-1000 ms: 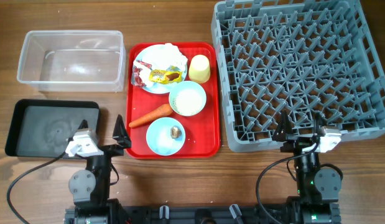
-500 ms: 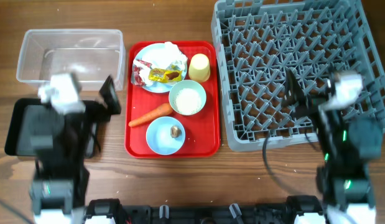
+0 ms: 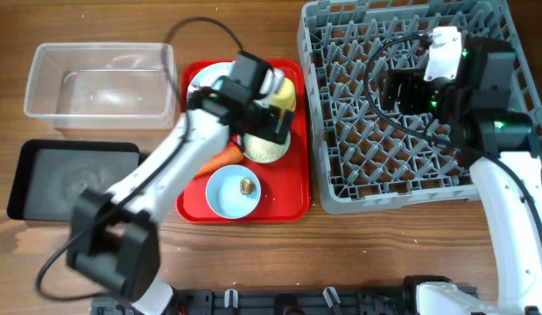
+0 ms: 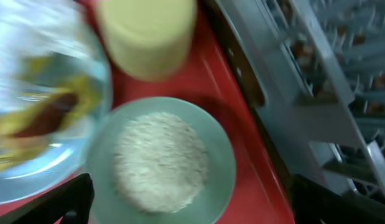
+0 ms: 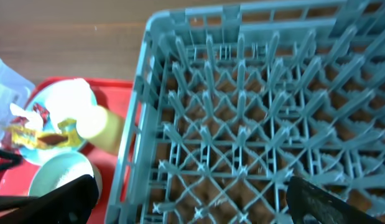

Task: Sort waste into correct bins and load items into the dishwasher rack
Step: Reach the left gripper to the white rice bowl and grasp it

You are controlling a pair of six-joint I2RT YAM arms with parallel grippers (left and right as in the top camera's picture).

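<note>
I have the left gripper [image 4: 192, 208] hanging released, jaws wide with nothing between them, directly over the pale green bowl of white rice [image 4: 161, 162]. The yellow plastic cup [image 4: 148, 34] stands just ahead of it. The light blue round plate [image 4: 37, 177] with its crinkled yellow and red wrappers [image 4: 37, 121] lies ahead and to its left, blurred in the wrist view. The right gripper [image 5: 192, 202] is likewise released and empty, poised above the large grey plastic pegged dishwasher rack [image 5: 254, 124], with the flat red serving tray [image 5: 111, 83] off to its left.

I judge this to be the opening of the sort. The clear plastic rectangular tub [image 3: 100, 45] and the shallow black rectangular tray [image 3: 73, 175], both well to the left of the left gripper, hold nothing, and the rack carries no dishes. The next move calls for lowering onto the rice bowl's rim, clenching on it without spilling, then carrying it to a bin to tip out.

I count two bowls, the second being a pale blue bowl [image 3: 227, 197] holding a small brown scrap [image 3: 245, 185], back from the left gripper towards its base. There is also one plate, one cup, one orange carrot [image 3: 220, 160], two bins, one rack and one red tray. A white lump on the plate is probably the crumpled napkin [image 5: 64, 96]. I cannot find the spoon.
</note>
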